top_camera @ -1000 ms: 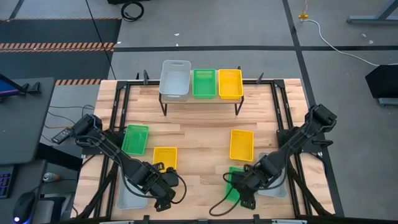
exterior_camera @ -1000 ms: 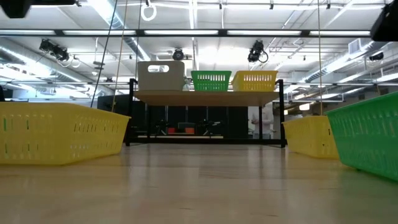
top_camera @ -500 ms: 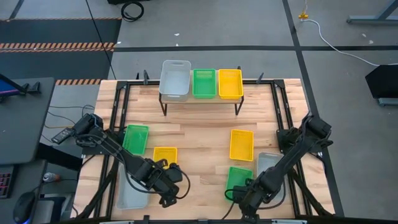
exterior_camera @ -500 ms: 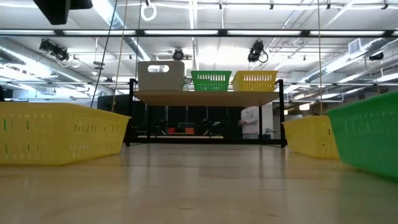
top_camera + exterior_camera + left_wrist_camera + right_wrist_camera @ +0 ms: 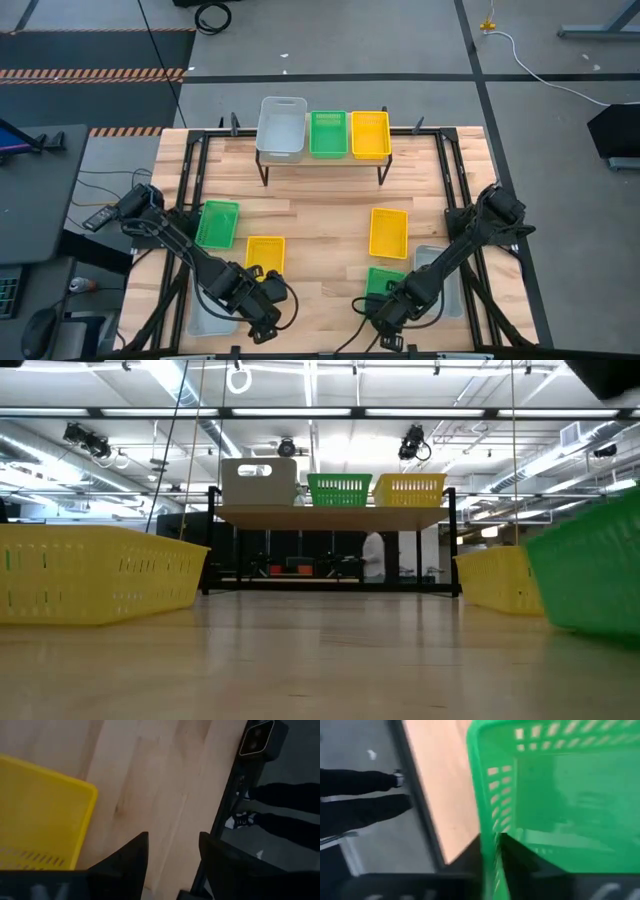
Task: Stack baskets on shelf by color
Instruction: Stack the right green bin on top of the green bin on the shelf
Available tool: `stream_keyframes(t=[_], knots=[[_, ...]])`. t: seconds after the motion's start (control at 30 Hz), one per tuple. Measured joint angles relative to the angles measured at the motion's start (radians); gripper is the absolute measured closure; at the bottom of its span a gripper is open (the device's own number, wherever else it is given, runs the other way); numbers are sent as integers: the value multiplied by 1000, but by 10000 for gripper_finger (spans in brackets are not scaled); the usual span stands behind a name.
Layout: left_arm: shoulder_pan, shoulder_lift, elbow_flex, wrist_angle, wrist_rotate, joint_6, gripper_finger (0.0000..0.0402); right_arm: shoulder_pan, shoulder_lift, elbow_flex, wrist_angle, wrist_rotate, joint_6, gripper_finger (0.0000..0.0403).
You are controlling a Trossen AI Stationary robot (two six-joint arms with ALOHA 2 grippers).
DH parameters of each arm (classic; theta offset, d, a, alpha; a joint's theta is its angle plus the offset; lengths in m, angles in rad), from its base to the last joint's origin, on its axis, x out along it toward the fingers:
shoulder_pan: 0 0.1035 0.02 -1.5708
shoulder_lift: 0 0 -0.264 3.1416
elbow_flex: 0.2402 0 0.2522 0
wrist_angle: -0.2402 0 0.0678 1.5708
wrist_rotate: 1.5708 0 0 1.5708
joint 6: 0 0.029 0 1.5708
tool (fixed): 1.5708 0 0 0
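The shelf (image 5: pixel 322 160) at the table's far side carries a grey basket (image 5: pixel 281 127), a green one (image 5: pixel 328 133) and a yellow one (image 5: pixel 370 134). On the table lie a green basket (image 5: pixel 218 222), two yellow baskets (image 5: pixel 264 252) (image 5: pixel 388 232), two grey baskets (image 5: pixel 212 316) (image 5: pixel 440 280) and a second green basket (image 5: pixel 384 283). My right gripper (image 5: pixel 385 312) is shut on that green basket (image 5: pixel 560 785) at its near end. My left gripper (image 5: pixel 262 302) hovers open (image 5: pixel 172 845) over bare wood beside the near yellow basket (image 5: pixel 40 815). My right gripper pinches the green basket's near end wall (image 5: pixel 487 820), near its middle, with one finger inside (image 5: pixel 517 851) the basket and one outside. The fingers slant down from above, across the wall. Whether the basket's bottom is off the table I cannot tell.
Black rails run along the table's left and right sides (image 5: pixel 462 200). A person's legs (image 5: pixel 360 785) stand on the floor past the near edge. Bare wood lies in the table's middle (image 5: pixel 320 230), in front of the shelf.
My right gripper has come down toward the table's near edge, onto the green basket's near end, and has shut on its wall. The green basket has shifted slightly in the low view.
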Motion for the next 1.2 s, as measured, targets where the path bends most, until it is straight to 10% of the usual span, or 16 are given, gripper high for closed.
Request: stream_keyframes(t=[0.53,1.2], knots=[[-8,0,0,-5,33,-102,221,-157,-83,398,-342,203,-647,393],[-8,0,0,7,33,7,224,-763,-83,786,-543,335,-1228,395]])
